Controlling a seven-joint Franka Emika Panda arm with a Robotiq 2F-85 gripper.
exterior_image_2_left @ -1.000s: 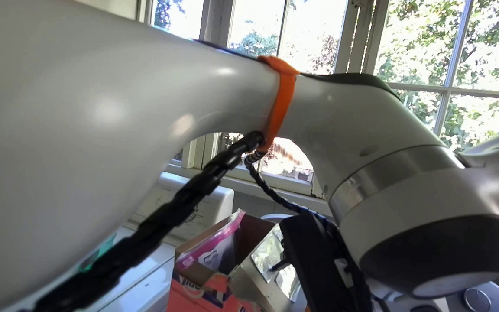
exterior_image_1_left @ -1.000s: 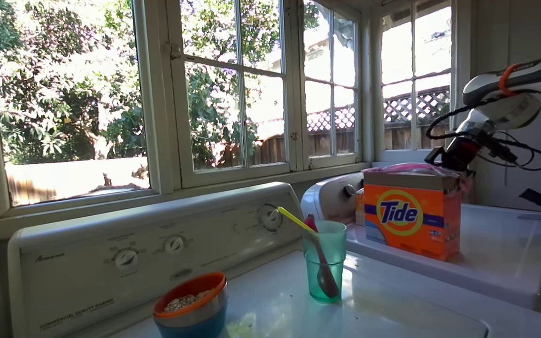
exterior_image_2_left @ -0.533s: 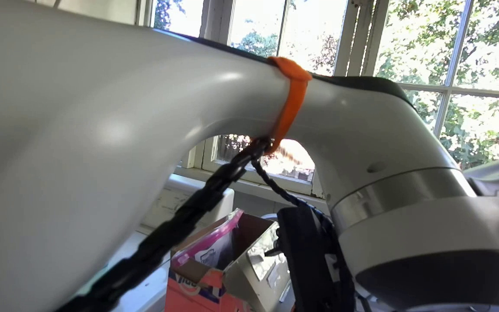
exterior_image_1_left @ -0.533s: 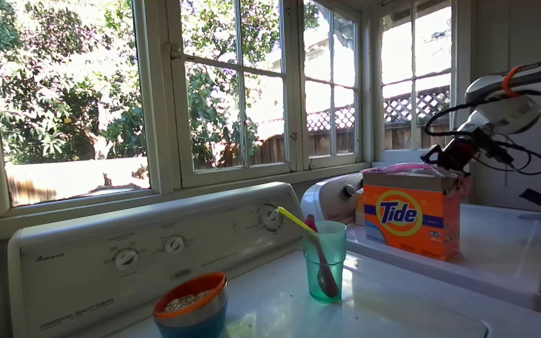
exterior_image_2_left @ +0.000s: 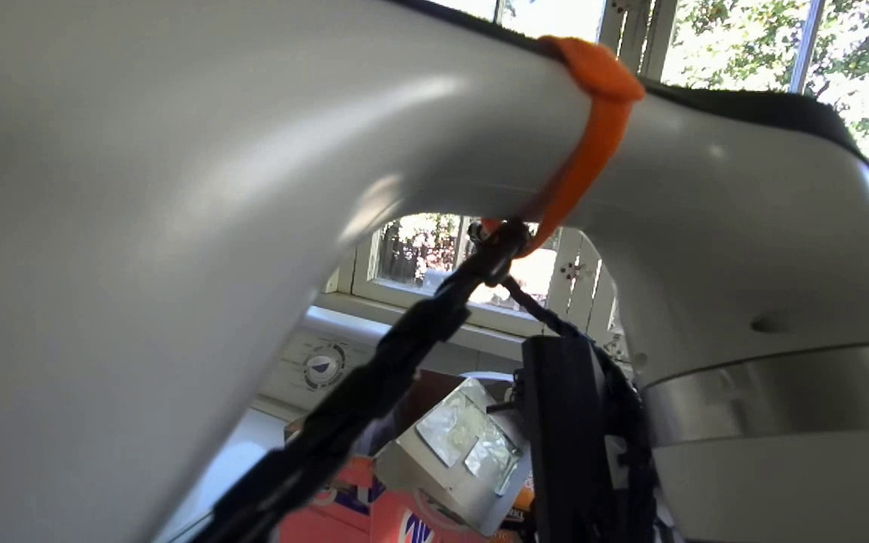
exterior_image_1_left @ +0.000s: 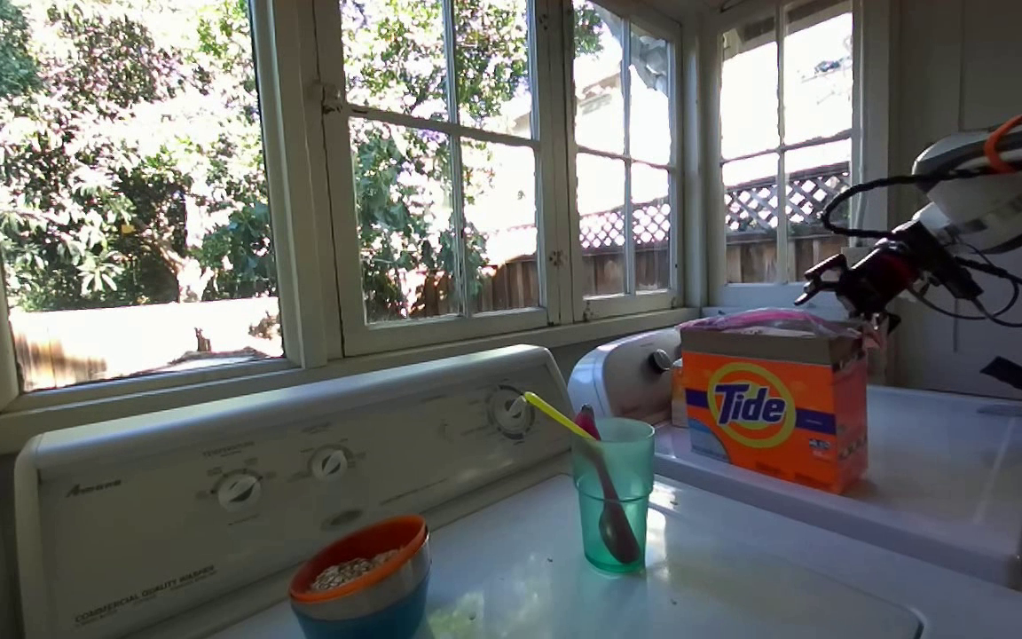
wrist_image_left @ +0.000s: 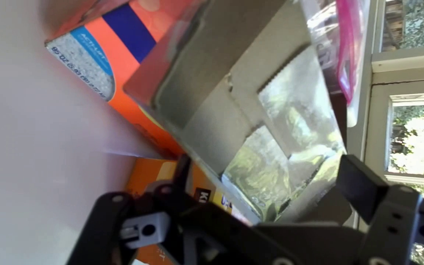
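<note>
In an exterior view I had just raised the arm (exterior_image_1_left: 994, 209) a little, and the detergent box (exterior_image_1_left: 773, 399) had shifted very slightly on the white machine (exterior_image_1_left: 937, 461). My jaws stood wide apart, gripping nothing; in the wrist view the open flap (wrist_image_left: 248, 114) showed between them, though I couldn't tell whether they touched it. I judged the flap unsecured, beside the pink-edged bag (wrist_image_left: 346, 55) sticking out.
</note>
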